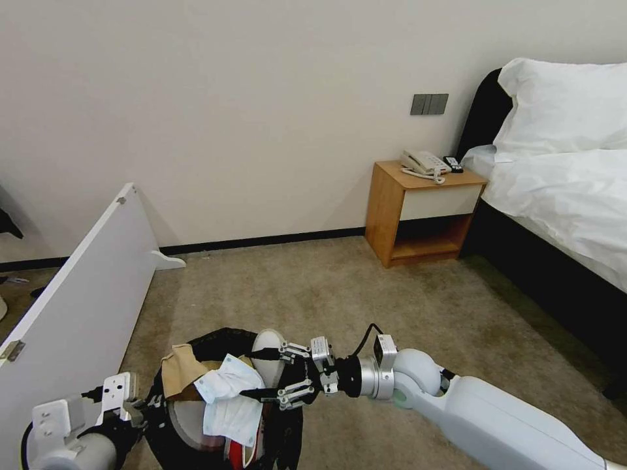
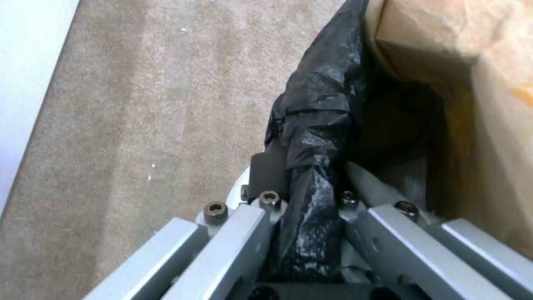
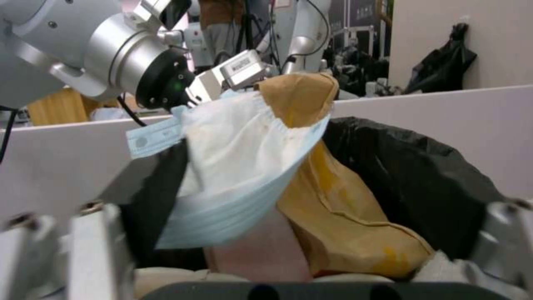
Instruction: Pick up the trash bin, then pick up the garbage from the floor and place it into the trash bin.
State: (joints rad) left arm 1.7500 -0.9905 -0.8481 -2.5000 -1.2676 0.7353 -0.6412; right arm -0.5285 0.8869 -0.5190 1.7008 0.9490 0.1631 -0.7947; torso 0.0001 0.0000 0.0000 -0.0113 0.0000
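Carpet (image 1: 366, 287) runs across the room, with a white panel (image 1: 85, 287) lying tilted along the left side by the wall. At the lower left the left end effector (image 1: 140, 408) clamps the rim of the trash bin (image 1: 215, 343) — in the left wrist view its fingers (image 2: 266, 175) are pressed together on a fold of the crinkled black bag (image 2: 319, 137), one finger outside the rim and one inside. The bin sits low in the head view, between the two arms, and it is full of garbage: a brown paper scrap (image 1: 179, 372) against the left side, a pale blue mask (image 1: 228, 398) draped over the top, a white slipper (image 1: 268, 356) standing on end at the right side, and something red low down near the front. The right wrist view shows the mask (image 3: 239, 166) hanging in front of the paper scrap (image 3: 333, 216). The right end effector (image 1: 294, 375) hovers over the bin's right rim — fingers spread, nothing between them. Farther right stands a wooden nightstand (image 1: 421, 212) carrying a telephone (image 1: 424, 163), and beside it a bed (image 1: 562, 189) with white bedding.
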